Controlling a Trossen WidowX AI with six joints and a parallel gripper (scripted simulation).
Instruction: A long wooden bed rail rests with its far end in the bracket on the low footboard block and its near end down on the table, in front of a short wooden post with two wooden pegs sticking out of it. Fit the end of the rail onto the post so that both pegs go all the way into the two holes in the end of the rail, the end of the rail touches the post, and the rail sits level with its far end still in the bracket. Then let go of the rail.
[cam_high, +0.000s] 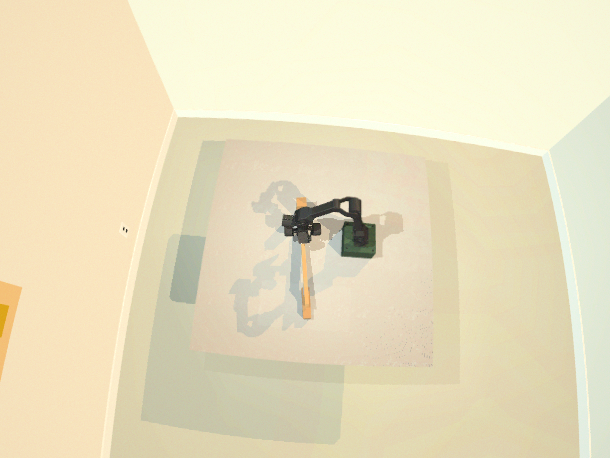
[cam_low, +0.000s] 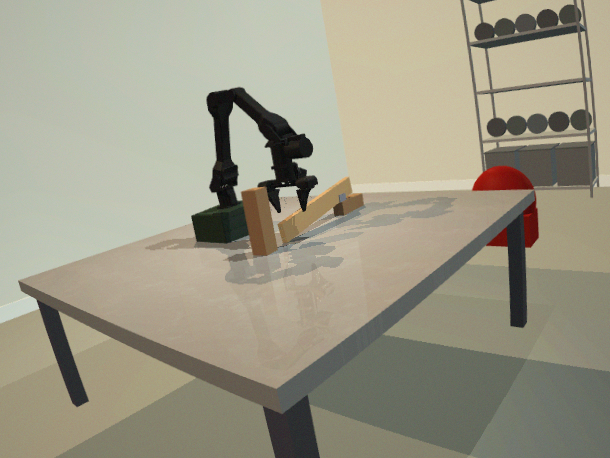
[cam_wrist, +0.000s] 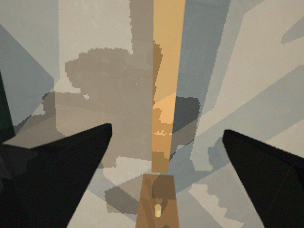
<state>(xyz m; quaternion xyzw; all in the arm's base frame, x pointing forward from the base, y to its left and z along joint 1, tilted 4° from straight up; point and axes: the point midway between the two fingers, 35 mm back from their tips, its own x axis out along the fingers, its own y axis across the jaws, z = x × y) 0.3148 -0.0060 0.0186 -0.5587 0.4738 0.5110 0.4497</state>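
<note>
The wooden rail (cam_high: 306, 270) (cam_low: 320, 208) (cam_wrist: 169, 75) slopes down from the bracket (cam_low: 342, 197) on the low footboard block (cam_low: 352, 204) to its near end, which is down by the table in front of the upright post (cam_high: 301, 201) (cam_low: 260, 222) (cam_wrist: 169, 216). No gap shows between rail end and post in the wrist view. One pale peg (cam_wrist: 158, 210) shows on the post; the other cannot be made out, nor can the rail's holes. My gripper (cam_high: 302, 230) (cam_low: 292, 210) (cam_wrist: 166, 131) is open and empty, pointing down above the near part of the rail, with a finger to each side.
The arm's dark green base block (cam_high: 358, 250) (cam_low: 212, 226) stands beside the rail and post on the table (cam_high: 390, 310) (cam_low: 175, 310). The post stands close to the gripper. A red object (cam_low: 504, 180) and a shelf rack (cam_low: 532, 90) are beyond the table.
</note>
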